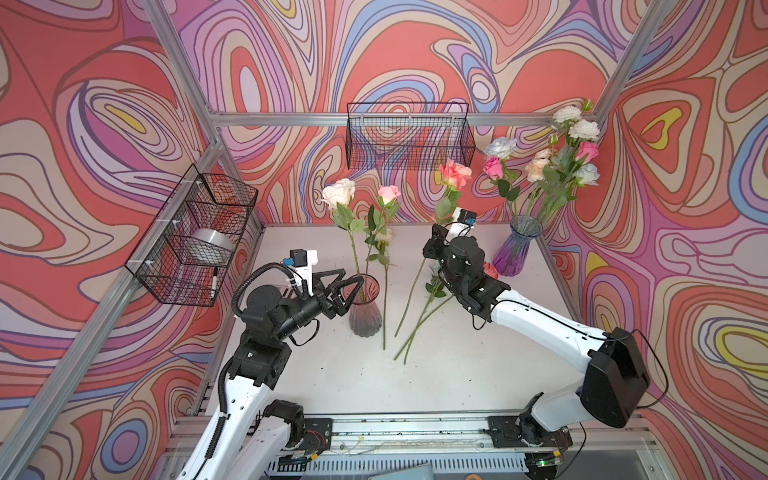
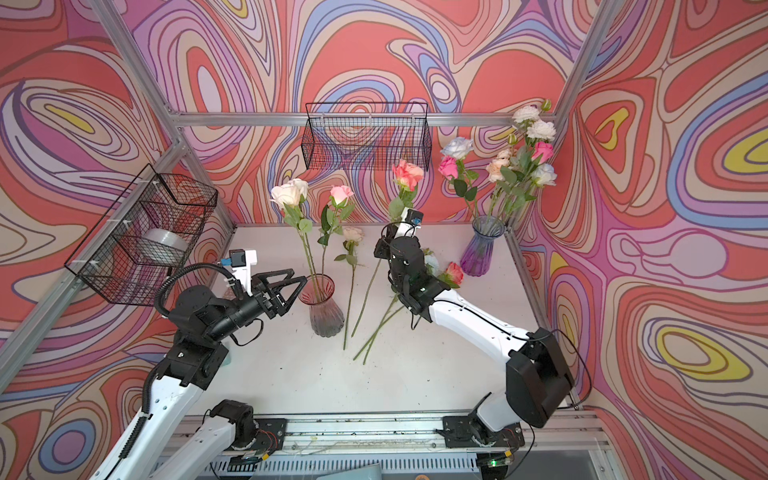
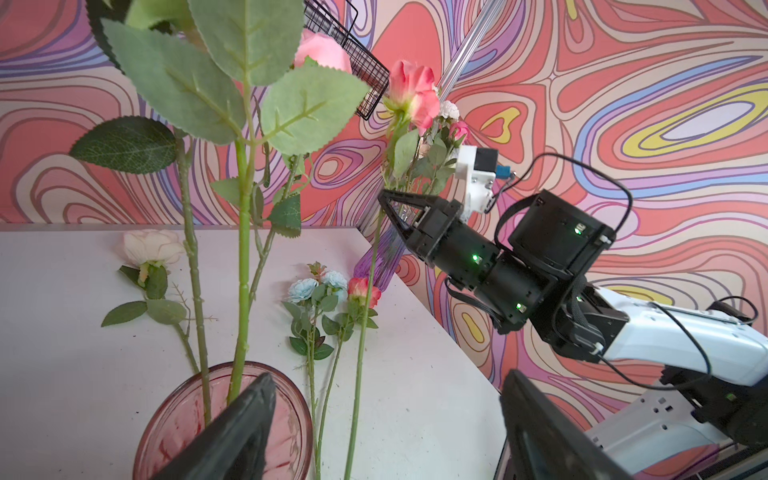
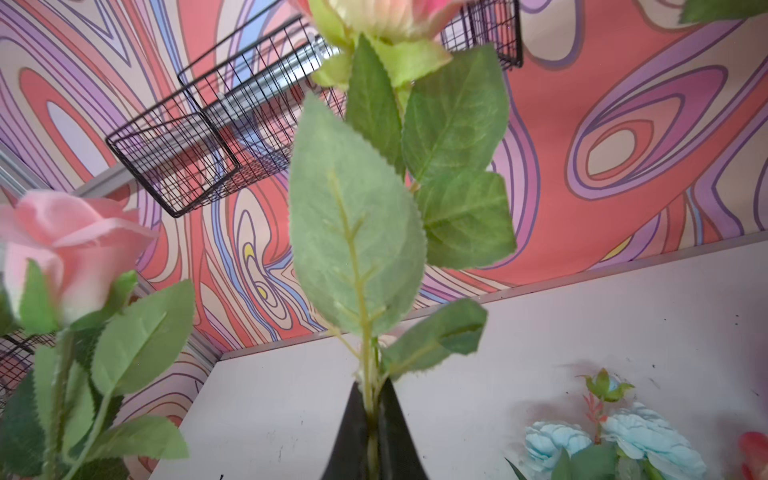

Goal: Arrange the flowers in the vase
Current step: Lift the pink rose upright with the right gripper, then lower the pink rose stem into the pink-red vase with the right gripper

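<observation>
Top views: L gripper (image 1: pixel 354 295) is spread wide just beside the rim of the pink vase (image 1: pixel 365 318), with nothing in it. That vase holds a cream rose (image 1: pixel 338 193) and a pink rose (image 1: pixel 388 193), both upright. R gripper (image 1: pixel 435 237) is raised over the table (image 1: pixel 332 374), pinching the stem of a coral rose (image 1: pixel 455 172), bloom up. Loose flowers (image 1: pixel 434 286) lie flat btwn the arms. The purple vase (image 2: pixel 482 249) in the far right corner carries a mixed bunch (image 2: pixel 519 166).

L wrist: L gripper fingers (image 3: pixel 232 436) are well apart. One overlaps the pink vase (image 3: pixel 166 415) rim; contact, I can't tell. Two stems stand in that vase. A pale-blue spray (image 3: pixel 318 284) lies flat on the table beyond. R gripper (image 3: pixel 386 199) is closed on the coral rose (image 3: pixel 413 97) stem.

R wrist: R gripper (image 4: pixel 371 392) fingers are pressed together on the green stem. The bloom is cut off at the frame edge. The pink rose (image 4: pixel 70 249) is close by and blurred.
</observation>
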Robot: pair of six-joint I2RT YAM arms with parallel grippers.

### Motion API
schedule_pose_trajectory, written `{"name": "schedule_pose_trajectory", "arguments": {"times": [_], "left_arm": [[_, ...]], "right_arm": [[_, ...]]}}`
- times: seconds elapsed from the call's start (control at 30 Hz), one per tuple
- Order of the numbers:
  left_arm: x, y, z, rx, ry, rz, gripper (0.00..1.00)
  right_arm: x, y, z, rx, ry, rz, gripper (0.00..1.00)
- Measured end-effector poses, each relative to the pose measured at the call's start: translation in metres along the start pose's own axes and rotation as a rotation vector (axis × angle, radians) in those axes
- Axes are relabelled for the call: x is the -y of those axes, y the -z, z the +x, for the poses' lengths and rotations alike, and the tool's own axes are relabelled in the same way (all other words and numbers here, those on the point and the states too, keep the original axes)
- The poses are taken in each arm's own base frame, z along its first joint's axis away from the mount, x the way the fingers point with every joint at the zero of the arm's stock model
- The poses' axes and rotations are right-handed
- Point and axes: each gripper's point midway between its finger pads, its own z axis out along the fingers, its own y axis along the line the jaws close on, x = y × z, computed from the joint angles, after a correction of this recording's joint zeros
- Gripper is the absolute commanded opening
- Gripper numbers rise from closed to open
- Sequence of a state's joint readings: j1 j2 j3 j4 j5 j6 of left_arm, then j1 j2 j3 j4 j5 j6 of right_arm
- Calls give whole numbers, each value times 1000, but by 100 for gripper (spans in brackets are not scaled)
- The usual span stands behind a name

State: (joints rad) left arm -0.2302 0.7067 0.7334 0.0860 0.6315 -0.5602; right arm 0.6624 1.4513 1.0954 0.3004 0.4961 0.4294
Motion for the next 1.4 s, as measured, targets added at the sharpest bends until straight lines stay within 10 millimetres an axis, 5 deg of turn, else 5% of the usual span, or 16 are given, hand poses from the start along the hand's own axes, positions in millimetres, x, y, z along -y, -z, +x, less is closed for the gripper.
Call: {"name": "schedule_pose_trajectory", "arguments": {"times": [0.13, 0.3, 0.63, 0.87, 1.03, 1.4], "left_arm": [[-2, 8, -6, 39, -33, -47, 86], [-18, 23, -20, 126, -56, -185, 88], [-65, 85, -52, 373, -61, -601, 91], [-76, 101, -56, 425, -59, -697, 91], [-75, 97, -52, 408, -58, -678, 92], [-72, 89, -45, 373, -57, -628, 92]], "right_arm": [[4, 23, -4, 16, 21, -39, 0], [-21, 49, -42, 96, 19, -138, 0], [-119, 77, -135, 292, -2, -373, 0], [-173, 72, -169, 379, 21, -465, 0], [-191, 52, -164, 385, 57, -473, 0], [-196, 8, -93, 280, 163, -437, 0]]}}
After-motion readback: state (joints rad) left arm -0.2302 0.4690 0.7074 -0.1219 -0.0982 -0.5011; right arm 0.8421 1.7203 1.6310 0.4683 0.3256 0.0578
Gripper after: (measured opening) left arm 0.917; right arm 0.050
